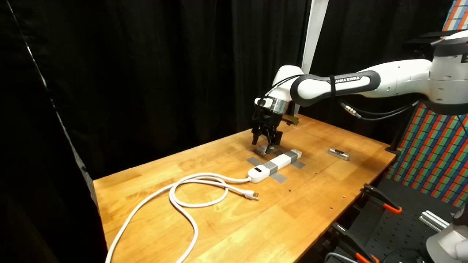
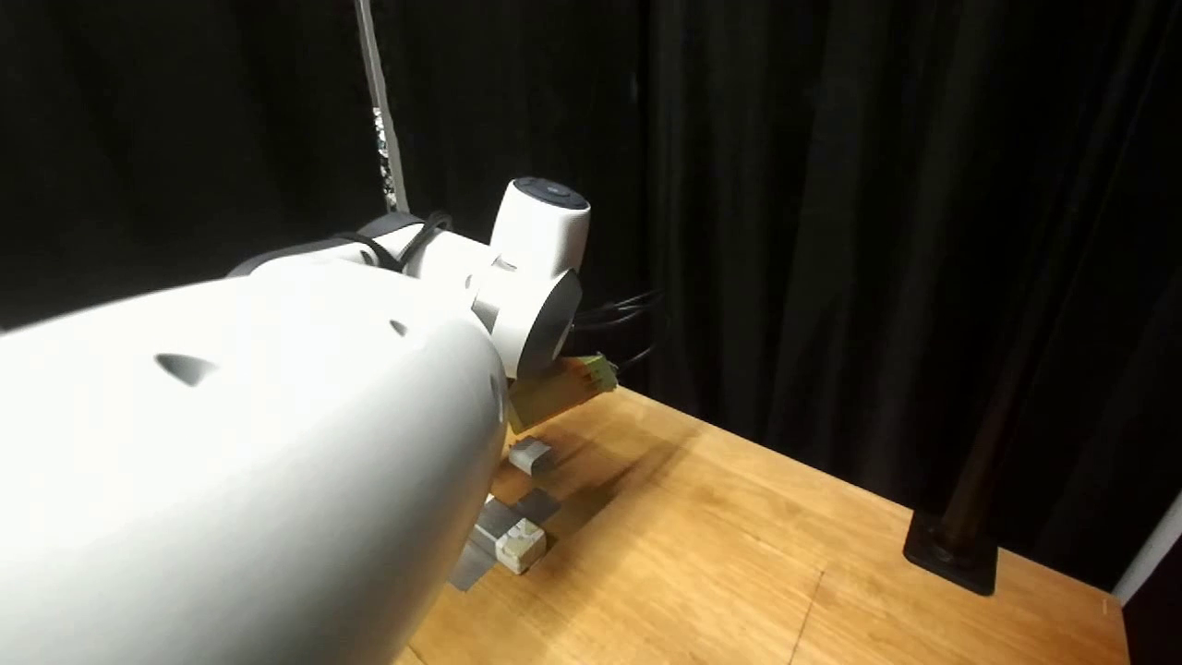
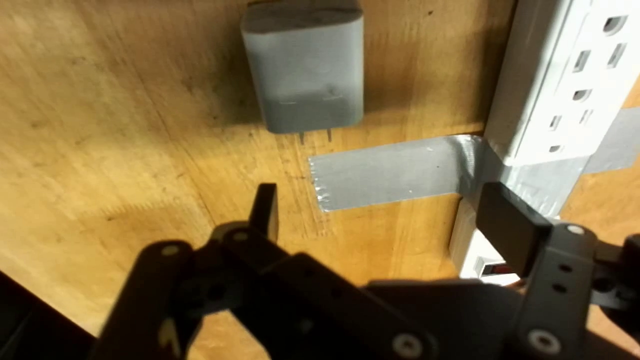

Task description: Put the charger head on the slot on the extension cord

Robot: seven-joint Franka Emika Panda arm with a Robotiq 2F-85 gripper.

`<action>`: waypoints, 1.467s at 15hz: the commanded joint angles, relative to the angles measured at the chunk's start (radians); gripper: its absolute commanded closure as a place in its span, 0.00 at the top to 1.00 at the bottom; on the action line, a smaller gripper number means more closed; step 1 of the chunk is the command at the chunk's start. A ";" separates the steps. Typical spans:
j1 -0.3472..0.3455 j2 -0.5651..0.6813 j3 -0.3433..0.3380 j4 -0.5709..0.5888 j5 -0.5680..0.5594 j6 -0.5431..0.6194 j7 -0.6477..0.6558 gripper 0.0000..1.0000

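In an exterior view, the white cable (image 1: 200, 206) loops across the foreground of the wooden table (image 1: 256, 226). Behind it lies the extension cord (image 1: 281, 160), strapped down with grey tape (image 1: 279, 178), its sockets upward. Beyond hangs the gripper (image 3: 382, 205), its fingers well apart in the wrist view; there the charger head (image 3: 310, 75) rests on the table beside the extension cord, clear of the fingers. A black curtain (image 1: 164, 91) closes the background.

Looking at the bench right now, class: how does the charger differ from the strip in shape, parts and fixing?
The charger is short and blocky; the strip is long and slim. The charger shows two prongs; the strip shows sockets. Grey tape straps the strip down; none shows on the charger. Both lie on the table.
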State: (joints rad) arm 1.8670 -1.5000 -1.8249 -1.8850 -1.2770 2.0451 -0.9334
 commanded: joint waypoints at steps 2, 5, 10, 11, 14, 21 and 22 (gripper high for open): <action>0.015 0.009 0.017 0.049 0.007 -0.049 -0.084 1.00; 0.015 0.014 0.017 0.082 -0.010 -0.058 -0.169 1.00; 0.028 0.008 -0.006 0.126 0.000 -0.036 -0.270 1.00; 0.034 0.009 -0.014 0.135 0.003 -0.034 -0.283 1.00; 0.059 0.016 -0.043 0.169 0.059 -0.029 -0.327 1.00; 0.105 0.016 -0.090 0.246 0.197 -0.022 -0.430 0.73; 0.110 0.016 -0.094 0.257 0.210 -0.020 -0.441 0.66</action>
State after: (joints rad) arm 1.9477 -1.4840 -1.9088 -1.6815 -1.1277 2.0095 -1.3173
